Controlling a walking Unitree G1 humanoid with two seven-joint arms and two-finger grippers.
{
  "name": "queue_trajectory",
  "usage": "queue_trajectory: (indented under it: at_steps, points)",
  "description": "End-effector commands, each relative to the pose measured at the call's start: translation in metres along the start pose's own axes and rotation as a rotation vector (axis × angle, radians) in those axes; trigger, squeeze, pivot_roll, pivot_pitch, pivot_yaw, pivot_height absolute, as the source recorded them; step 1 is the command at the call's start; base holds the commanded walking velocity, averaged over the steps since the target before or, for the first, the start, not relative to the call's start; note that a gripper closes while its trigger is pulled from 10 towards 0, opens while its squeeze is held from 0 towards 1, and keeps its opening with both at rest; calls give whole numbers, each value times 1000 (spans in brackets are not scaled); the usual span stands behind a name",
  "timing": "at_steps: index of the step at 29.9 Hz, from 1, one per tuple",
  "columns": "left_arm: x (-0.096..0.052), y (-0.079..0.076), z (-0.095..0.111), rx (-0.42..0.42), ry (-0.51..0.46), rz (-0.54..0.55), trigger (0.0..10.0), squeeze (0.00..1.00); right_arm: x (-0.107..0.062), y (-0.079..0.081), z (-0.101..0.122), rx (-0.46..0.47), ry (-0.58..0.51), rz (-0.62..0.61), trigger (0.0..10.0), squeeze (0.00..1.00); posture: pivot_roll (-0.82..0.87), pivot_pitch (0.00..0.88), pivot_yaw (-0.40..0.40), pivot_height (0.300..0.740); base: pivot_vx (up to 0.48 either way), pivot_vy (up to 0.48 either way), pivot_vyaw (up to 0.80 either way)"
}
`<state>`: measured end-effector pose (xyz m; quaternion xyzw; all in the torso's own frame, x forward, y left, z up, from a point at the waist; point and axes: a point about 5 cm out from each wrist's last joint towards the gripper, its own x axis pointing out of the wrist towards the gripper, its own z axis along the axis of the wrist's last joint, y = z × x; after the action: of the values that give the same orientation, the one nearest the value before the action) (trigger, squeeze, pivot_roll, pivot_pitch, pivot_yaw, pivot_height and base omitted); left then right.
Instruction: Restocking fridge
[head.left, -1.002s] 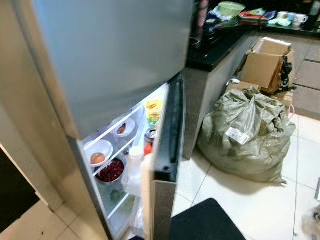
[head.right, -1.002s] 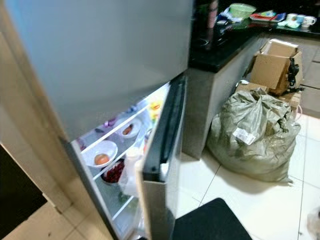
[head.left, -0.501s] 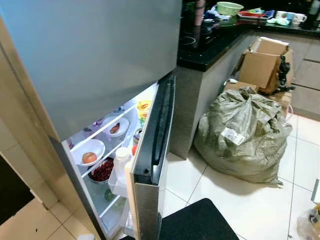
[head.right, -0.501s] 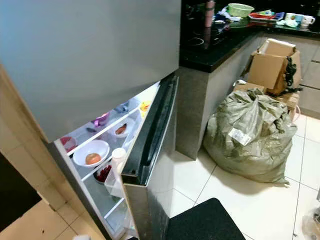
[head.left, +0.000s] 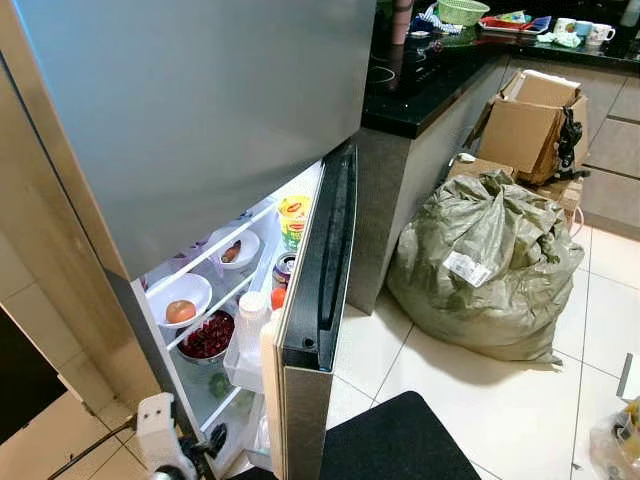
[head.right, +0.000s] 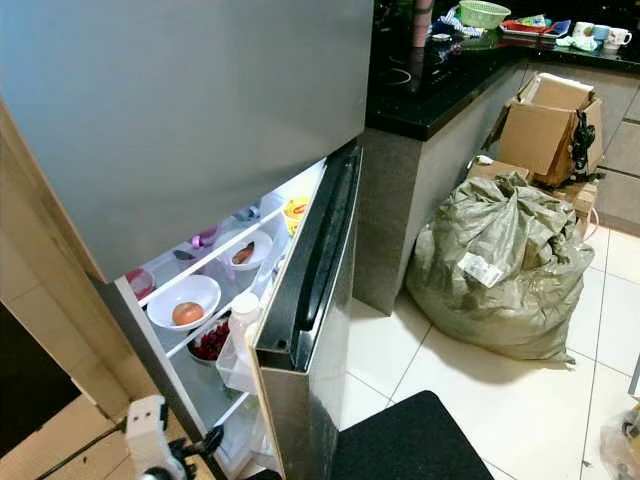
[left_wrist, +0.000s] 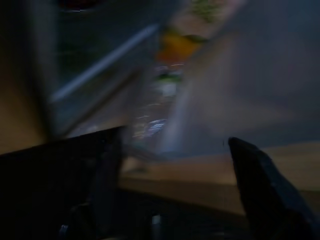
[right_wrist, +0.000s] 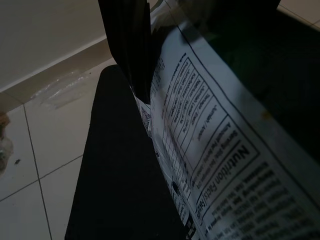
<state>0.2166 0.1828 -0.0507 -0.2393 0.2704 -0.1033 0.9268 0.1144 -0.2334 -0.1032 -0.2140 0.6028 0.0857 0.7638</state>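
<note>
right end effector (right_wrist: 150, 85) clamping a printed food packet (right_wrist: 210, 150), hanging low over the black mat (head.left: 400, 445) | left end effector (left_wrist: 170, 195) fingers apart, nearer the open fridge (head.left: 215, 300) | you're needing shelves lying ahead-left of packet

White floor tiles (head.left: 590, 330) carry a black mat (head.left: 400, 445) — beside a stuffed grey-green sack (head.left: 485, 265) and a black countertop (head.left: 430, 85).
</note>
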Motion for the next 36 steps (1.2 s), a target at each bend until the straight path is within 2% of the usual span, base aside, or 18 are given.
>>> queue_trajectory:
  at_steps: [1, 6, 8, 12, 14, 15, 16, 17, 18, 19, 20, 24, 28, 30, 32, 33, 34, 36]
  points:
    - [4, -9, -2, -18, 1, -62, 0, 0, 0, 0, -1, -3, -2, 1, 10000, 0, -35, 4, -6, 740, 0, 0, 0]
    - [15, -23, 8, 8, -36, -123, 0, 0, 0, 0, -2, -6, 1, 0, 10000, 0, -37, 2, -8, 740, 0, 0, 0]
    - [22, -26, 23, 65, -77, -80, 0, 0, 0, -1, -2, -7, 1, -1, 10000, 0, -42, 1, -7, 740, 0, 0, 0]
    - [23, -23, 28, 93, -83, -39, 0, 0, 0, -1, -2, -7, 1, -2, 10000, 0, -42, 0, -7, 740, 0, 0, 0]
    - [21, -15, 29, 149, -61, 42, 1529, 0, 0, -2, -2, -7, 1, -3, 10000, 0, -42, 0, -6, 740, 0, 0, 0]
    - [20, -10, 30, 157, -60, 76, 1725, 0, 0, -2, -2, -7, 0, -2, 10000, 0, -40, 2, -4, 740, 0, 0, 0]
    - [18, -6, 31, 165, -62, 109, 2471, 0, 0, -2, -2, -7, 0, -2, 10000, 0, -40, 2, -4, 740, 0, 0, 0]
    - [18, -6, 31, 165, -62, 109, 2471, 0, 0, -2, -2, -7, 0, -2, 10000, 0, -40, 2, -4, 740, 0, 0, 0]
    - [16, -3, 32, 160, -67, 131, 4039, 0, 0, -2, -2, -7, 0, -1, 10000, 0, -40, 2, -4, 740, 0, 0, 0]
    - [16, -2, 33, 156, -71, 144, 4039, 0, 0, -1, -2, -6, 0, 0, 10000, 0, -40, 2, -4, 740, 0, 0, 0]
    - [15, 0, 34, 151, -82, 166, 10000, 0, 0, -1, -2, -6, 0, 1, 10000, 0, -36, 7, -3, 740, 0, 0, 0]
    - [13, 6, 41, 122, -135, 233, 10000, 0, 0, 0, -2, -6, 0, 6, 10000, 0, -32, 9, -3, 740, 0, 0, 0]
    - [13, 7, 45, 70, -173, 241, 10000, 0, 0, 1, -2, -5, 0, 8, 10000, 0, -31, 9, -2, 740, 0, 0, 0]
    - [15, 4, 50, 8, -219, 210, 10000, 0, 0, 2, -2, -5, -1, 9, 10000, 0, -31, 9, -2, 740, 0, 0, 0]
    - [19, -4, 56, -58, -269, 134, 10000, 0, 0, 3, -1, -4, -2, 10, 10000, 0, -31, 9, -1, 740, 0, 0, 0]
    - [19, -4, 56, -58, -269, 134, 10000, 0, 0, 3, -1, -4, -2, 10, 10000, 0, -31, 9, -1, 740, 0, 0, 0]
    - [24, -14, 61, -82, -307, 43, 10000, 0, 0, 3, -1, -5, -2, 9, 10000, 0, -31, 9, -1, 740, 0, 0, 0]
    - [28, -24, 66, -104, -340, -35, 10000, 0, 0, 3, -1, -5, -2, 9, 10000, 0, -31, 9, -1, 740, 0, 0, 0]
